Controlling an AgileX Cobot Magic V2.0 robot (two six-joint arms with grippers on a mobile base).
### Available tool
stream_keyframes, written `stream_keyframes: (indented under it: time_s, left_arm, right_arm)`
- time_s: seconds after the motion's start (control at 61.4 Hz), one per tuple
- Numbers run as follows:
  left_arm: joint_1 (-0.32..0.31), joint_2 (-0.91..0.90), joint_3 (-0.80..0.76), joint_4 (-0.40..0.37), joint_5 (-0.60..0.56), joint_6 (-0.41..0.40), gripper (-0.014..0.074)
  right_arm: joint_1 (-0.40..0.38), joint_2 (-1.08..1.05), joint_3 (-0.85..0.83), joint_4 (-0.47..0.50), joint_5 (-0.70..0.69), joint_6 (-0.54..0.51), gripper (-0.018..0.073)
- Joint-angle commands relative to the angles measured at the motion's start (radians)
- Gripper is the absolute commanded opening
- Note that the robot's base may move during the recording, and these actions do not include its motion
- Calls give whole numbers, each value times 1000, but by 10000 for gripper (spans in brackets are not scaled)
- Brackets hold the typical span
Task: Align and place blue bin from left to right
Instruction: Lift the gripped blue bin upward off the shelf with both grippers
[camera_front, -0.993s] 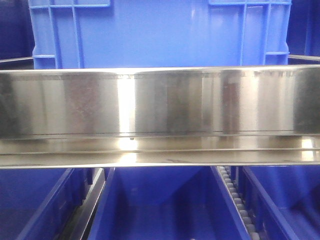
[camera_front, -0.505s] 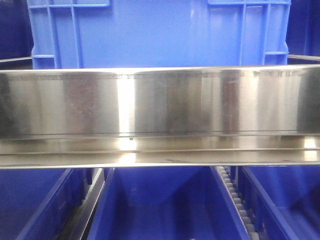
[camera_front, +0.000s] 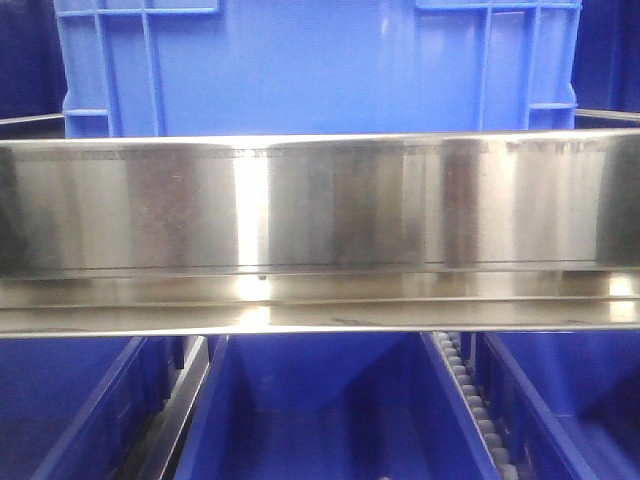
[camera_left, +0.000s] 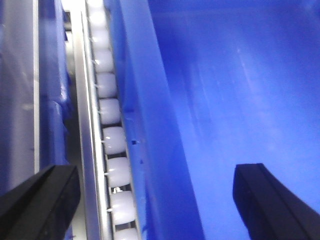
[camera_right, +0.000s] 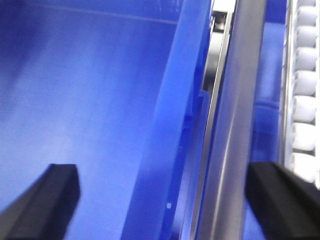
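With left claw (camera_left: 155, 172) and right claw (camera_right: 162, 170) both wide open and empty astride the walls of the blue bin (camera_left: 240, 75), gripping seems next, needing an even squeeze.

A warehouse or factory storage area was indicated by a polished steel beam (camera_front: 320, 230) run across the front, by a track of white rollers (camera_left: 114, 140) laid alongside a crate wall, and by a ribbed blue bin (camera_front: 300, 70) stored above darker blue crates (camera_front: 320, 420) ranged side by side in lanes
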Motion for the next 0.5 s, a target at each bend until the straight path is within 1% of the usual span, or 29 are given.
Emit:
stream_keyframes:
  time_s: [0.0,0.081,0.147,0.228,0.277,0.309,0.342,0.358,0.374,0.391,0.44,0.488]
  left_arm:
    - [-7,0,-6,-8,-13,-8,515]
    - [-7,0,-6,-8,-17,-8,494]
    - [-7,0,-6,-8,-14,-8,428]
    - [-7,0,-6,-8,-12,-8,304]
    - [-7,0,-6,-8,-12,-8,188]
    - [-7,0,-6,-8,-10,-8,113]
    - [-7,0,-6,-8,-8,-8,33]
    - [-7,0,-6,-8,-5,-8,-28]
    - [-7,0,-6,-8,-5,-8,-45]
    - [-7,0,-6,-8,-3,-8,-47]
    - [-5,-2,-6,-8,-3,-8,4]
    - [-5,-4,-6,-8,-1,-8,12]
  right_arm:
    - [0,7,-10,-6,-13,-1,442]
    - [0,13,-10,-2,-13,-1,330]
    - [0,18,-10,5,-13,-1,191]
    - [0,20,-10,13,-13,-1,43]
    - [0,20,-10,15,-13,-1,-53]
    - [0,20,-10,17,-13,-1,-99]
    - [0,20,-10,19,-13,1,-86]
    - [0,20,-10,22,-13,1,-81]
    - [0,20,-10,21,-13,1,-76]
    - [0,20,-10,26,-13,1,-74]
    - [0,18,-10,39,-13,1,-77]
    - [0,13,-10,50,-13,1,-79]
